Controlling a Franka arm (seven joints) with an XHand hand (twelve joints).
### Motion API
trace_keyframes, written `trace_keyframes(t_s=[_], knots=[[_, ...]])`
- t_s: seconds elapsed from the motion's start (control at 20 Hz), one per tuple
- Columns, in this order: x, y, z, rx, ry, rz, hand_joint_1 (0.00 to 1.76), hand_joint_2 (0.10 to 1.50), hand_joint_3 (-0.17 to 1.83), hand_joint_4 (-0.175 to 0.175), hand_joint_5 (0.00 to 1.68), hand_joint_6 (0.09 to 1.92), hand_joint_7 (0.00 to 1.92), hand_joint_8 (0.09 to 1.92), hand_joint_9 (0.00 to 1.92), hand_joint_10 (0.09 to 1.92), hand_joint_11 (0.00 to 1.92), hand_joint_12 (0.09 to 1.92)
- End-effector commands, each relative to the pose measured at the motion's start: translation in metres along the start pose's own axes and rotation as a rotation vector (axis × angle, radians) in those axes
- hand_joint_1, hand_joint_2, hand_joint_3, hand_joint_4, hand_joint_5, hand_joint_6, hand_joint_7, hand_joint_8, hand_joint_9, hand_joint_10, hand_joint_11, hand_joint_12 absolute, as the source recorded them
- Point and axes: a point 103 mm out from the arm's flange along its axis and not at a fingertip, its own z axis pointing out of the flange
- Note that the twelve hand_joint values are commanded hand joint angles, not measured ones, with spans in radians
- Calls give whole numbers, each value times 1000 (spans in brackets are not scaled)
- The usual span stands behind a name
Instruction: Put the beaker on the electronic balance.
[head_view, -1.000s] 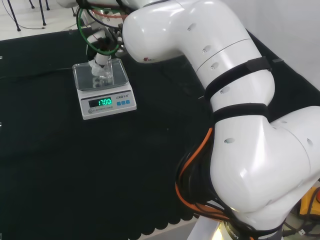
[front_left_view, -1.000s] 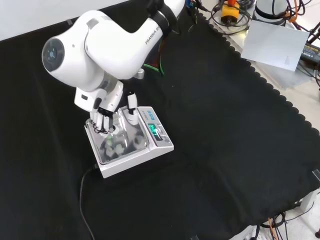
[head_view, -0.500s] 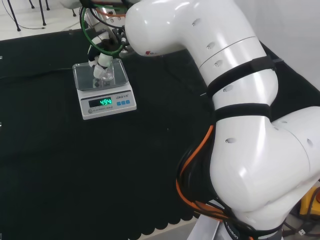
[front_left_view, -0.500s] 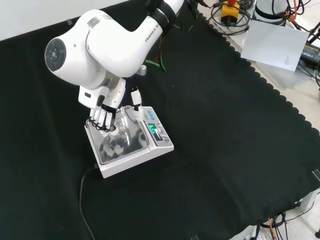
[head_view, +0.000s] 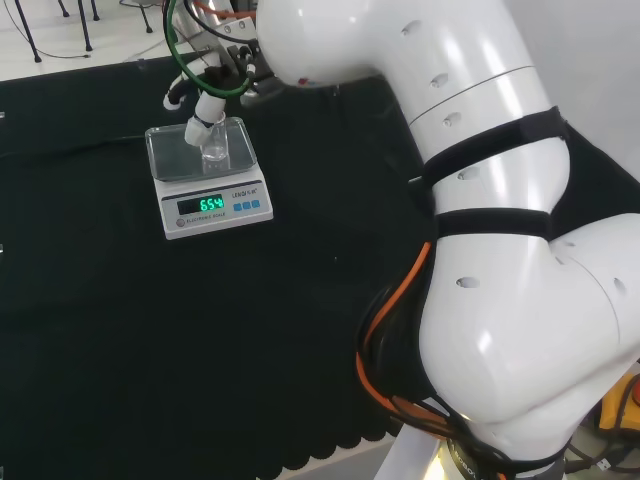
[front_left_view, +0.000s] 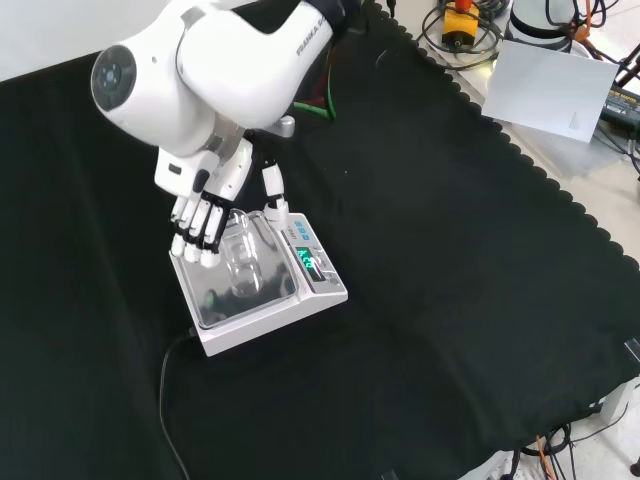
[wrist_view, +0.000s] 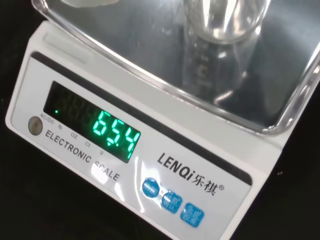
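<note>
We see the hand (front_left_view: 205, 195) above the balance (front_left_view: 262, 290), fingers (front_left_view: 200, 235) straight and spread from the thumb (front_left_view: 273, 195), holding nothing. Between fingers and thumb, just below their tips, the clear beaker (front_left_view: 240, 262) stands upright on the steel pan, apparently untouched.

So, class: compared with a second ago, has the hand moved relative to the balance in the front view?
Yes. The hand has risen and opened, drawing back from the beaker, which stands on the balance pan.
</note>
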Motion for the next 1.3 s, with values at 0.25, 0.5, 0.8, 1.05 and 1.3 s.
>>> trace_keyframes(t_s=[0.25, 0.5, 0.8, 1.05, 1.3], knots=[[11, -113, -95, -377, -177, 155, 722, 887, -133, -35, 438, 115, 187, 638, 41, 603, 0, 1313], [14, -185, -78, -509, -201, 298, 866, 1047, -168, -119, 854, 587, 800, 790, 833, 810, 491, 1366], [0, -248, -30, -491, -101, 473, 1133, 1143, -172, -77, 1097, 841, 1320, 682, 1360, 723, 1221, 1035], [-11, -297, 33, -446, 68, 642, 1140, 1148, -175, -84, 1097, 851, 1332, 666, 1366, 711, 1246, 1016], [-17, -335, 60, -449, 92, 758, 1127, 1157, -175, -61, 1078, 884, 1312, 668, 1349, 707, 1214, 1036]])
